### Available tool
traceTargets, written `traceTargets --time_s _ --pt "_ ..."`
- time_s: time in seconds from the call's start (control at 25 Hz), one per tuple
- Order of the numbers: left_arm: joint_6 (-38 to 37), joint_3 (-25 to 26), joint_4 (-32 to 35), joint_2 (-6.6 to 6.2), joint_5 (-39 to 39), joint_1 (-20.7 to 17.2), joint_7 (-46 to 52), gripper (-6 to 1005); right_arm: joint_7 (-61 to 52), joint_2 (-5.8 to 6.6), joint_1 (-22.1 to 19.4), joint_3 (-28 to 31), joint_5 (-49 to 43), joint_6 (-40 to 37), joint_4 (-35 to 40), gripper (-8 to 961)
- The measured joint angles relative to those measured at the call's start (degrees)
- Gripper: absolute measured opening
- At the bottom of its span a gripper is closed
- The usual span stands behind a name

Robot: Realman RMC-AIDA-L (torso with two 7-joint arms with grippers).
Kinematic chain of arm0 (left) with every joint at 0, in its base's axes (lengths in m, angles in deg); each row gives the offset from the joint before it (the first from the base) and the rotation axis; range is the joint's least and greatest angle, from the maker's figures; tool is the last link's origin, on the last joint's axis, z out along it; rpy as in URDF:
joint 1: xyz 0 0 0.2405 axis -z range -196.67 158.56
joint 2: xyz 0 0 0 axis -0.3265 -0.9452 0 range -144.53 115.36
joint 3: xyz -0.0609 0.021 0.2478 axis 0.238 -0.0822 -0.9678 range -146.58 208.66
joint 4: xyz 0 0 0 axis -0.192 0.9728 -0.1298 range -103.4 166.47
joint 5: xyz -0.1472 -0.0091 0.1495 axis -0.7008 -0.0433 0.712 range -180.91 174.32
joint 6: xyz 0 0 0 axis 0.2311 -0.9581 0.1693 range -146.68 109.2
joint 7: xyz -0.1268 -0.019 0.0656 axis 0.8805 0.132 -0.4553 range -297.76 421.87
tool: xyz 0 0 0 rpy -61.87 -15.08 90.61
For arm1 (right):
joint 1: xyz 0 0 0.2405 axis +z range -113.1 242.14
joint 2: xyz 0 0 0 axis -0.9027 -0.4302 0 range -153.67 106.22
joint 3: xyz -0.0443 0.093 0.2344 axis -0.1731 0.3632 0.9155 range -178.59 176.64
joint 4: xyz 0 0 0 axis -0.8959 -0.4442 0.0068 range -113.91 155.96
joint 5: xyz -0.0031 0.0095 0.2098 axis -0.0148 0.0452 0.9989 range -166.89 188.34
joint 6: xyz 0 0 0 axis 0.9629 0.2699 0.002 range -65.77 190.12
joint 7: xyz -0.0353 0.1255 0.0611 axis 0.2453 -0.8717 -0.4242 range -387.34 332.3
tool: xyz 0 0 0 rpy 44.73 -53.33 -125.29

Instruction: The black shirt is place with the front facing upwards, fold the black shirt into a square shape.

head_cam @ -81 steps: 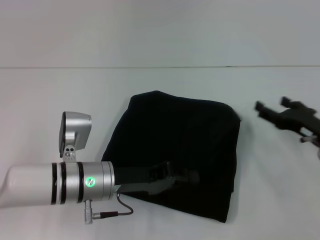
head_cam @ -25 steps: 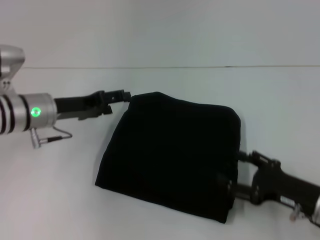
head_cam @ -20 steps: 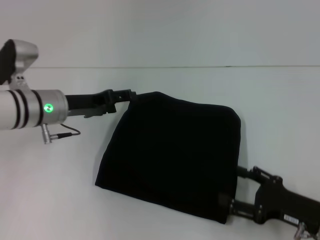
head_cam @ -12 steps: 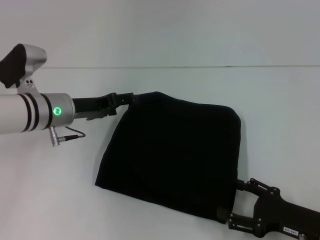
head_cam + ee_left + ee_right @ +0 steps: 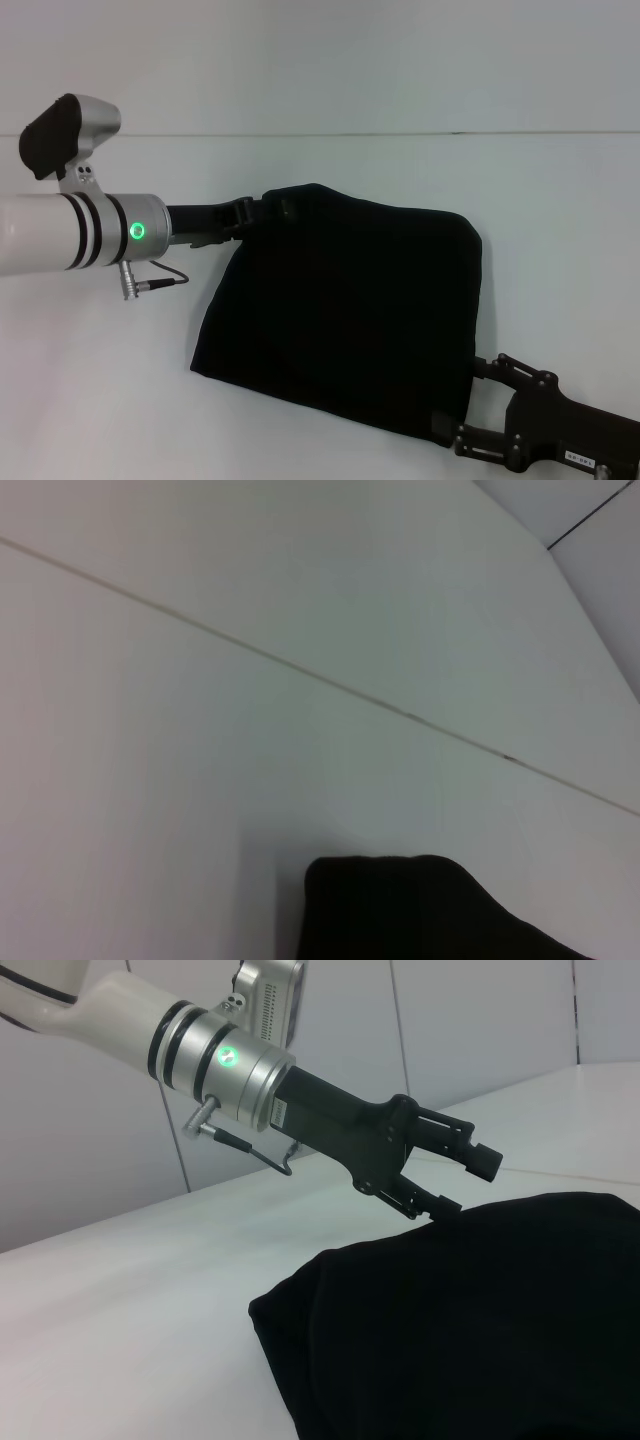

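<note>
shirt: black shirt (image 5: 345, 305) lies folded, roughly square, centre of head view on the white bench (image 5: 90, 380).
left hand: left hand (image 5: 455, 1178) at shirt's upper-left corner, fingers spread, both above the cloth.
right hand: right hand (image 5: 462, 435) at lower-right corner, low; open.
step: likely tidying corners; pinch both, tug evenly.
obstacles: none seen; back wall (image 5: 320, 60) well apart.

Plain white worktop (image 5: 330, 170) fills the whole background of the head view. A thin dark seam (image 5: 400, 133) crosses the frame horizontally in its upper third, where two sections of the worktop meet.
</note>
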Motion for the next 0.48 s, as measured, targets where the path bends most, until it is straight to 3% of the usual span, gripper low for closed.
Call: traceTargets --time_s 0.48 --pt "1.2 -2.9 0.4 0.84 0.0 0.0 -0.6 851 -0.4 0.06 0.1 0.3 0.0 -0.9 0.0 915"
